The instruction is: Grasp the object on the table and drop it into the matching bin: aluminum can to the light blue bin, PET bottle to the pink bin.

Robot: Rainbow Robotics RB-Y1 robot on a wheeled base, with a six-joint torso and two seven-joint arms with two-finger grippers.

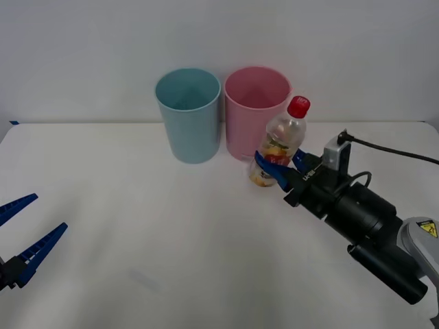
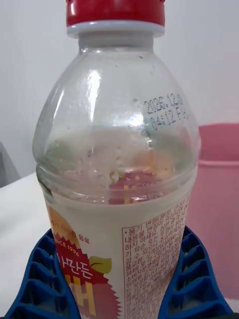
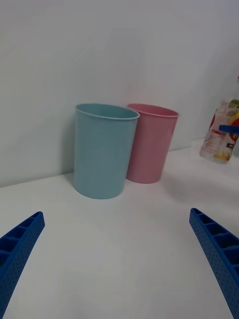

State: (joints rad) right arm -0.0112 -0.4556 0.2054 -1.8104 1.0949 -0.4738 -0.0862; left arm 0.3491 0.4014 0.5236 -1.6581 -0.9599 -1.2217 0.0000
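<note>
Front view, bottle: The PET bottle (image 1: pixel 280 146) hangs right of centre in the frame, tilted with its red cap up and to the right, pinched across its labelled lower half by the right gripper (image 1: pixel 278 166).
Front view, lift: The bottle's base appears clear of the table (image 1: pixel 171 274), just beside the pink bin (image 1: pixel 248 116) and overlapping that bin's right wall in the picture.
Front view, bins: The pink bin stands at upper centre, touching or nearly touching the light blue bin (image 1: pixel 188 115) on its left; both are upright and open.
Front view, idle arm: The left gripper (image 1: pixel 17 236) waits at the lower left edge, fingers spread wide, holding nothing.
Right wrist view, grip: Two blue ribbed fingers (image 2: pixel 45 279) clamp the bottle (image 2: pixel 117 164) low on its label, one on each side, at the bottom of the frame; the pink bin (image 2: pixel 219 199) sits behind at the right edge.
Left wrist view, scene: The light blue bin (image 3: pixel 103 149) and pink bin (image 3: pixel 152 142) stand side by side at mid-frame; the held bottle (image 3: pixel 221 132) shows at the right edge, its base below the pink rim's level in the picture.
Risk, collision: The bottle looks too low to clear the rim; a straight sideways move could knock the pink bin over or into its neighbour.
Risk, slip: The low hold on smooth plastic and the tilt could let the bottle swing or slide out.
Risk, wrong bin: With the rims so close, a release too far left could drop it into the light blue bin.
</note>
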